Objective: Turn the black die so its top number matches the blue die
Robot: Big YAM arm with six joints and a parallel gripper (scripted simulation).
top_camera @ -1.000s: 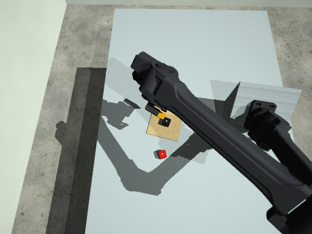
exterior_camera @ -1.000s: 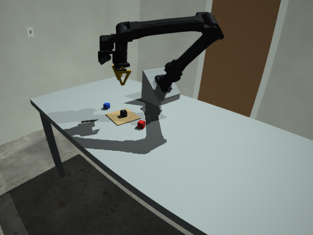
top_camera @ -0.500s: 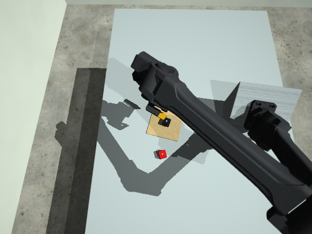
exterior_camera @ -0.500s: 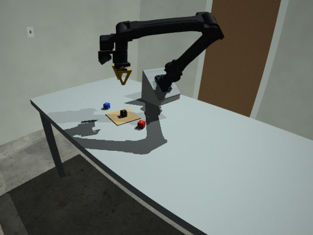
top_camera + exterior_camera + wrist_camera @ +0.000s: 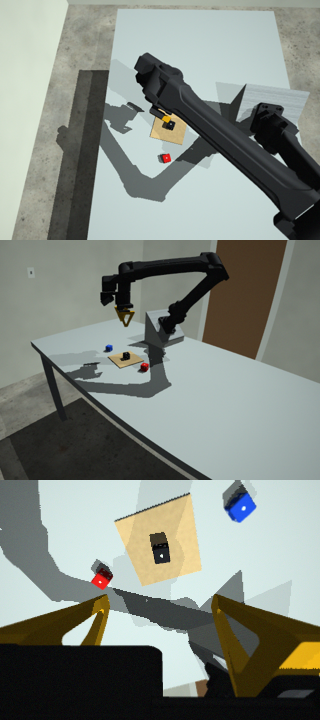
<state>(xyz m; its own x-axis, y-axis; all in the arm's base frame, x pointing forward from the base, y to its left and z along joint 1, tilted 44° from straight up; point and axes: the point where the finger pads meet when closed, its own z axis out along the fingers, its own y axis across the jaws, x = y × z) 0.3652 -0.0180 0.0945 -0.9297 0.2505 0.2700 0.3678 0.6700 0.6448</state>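
The black die [image 5: 161,553] lies flat on the tan mat [image 5: 159,540], near its middle, with one white pip on top; it also shows in the top view [image 5: 170,125] and in the exterior view [image 5: 126,355]. The blue die [image 5: 241,506] lies on the table beside the mat with one pip on top, and shows in the exterior view [image 5: 109,347]. The arm hides it in the top view. My gripper [image 5: 124,321] hangs high above the table, open and empty; its yellow fingers spread wide in the wrist view [image 5: 160,610].
A red die [image 5: 166,157] with one pip on top lies on the table in front of the mat [image 5: 168,129]; it also shows in the exterior view [image 5: 144,366]. The arm's grey base block [image 5: 161,327] stands behind the mat [image 5: 126,360]. The table's left edge is well away from the blue die.
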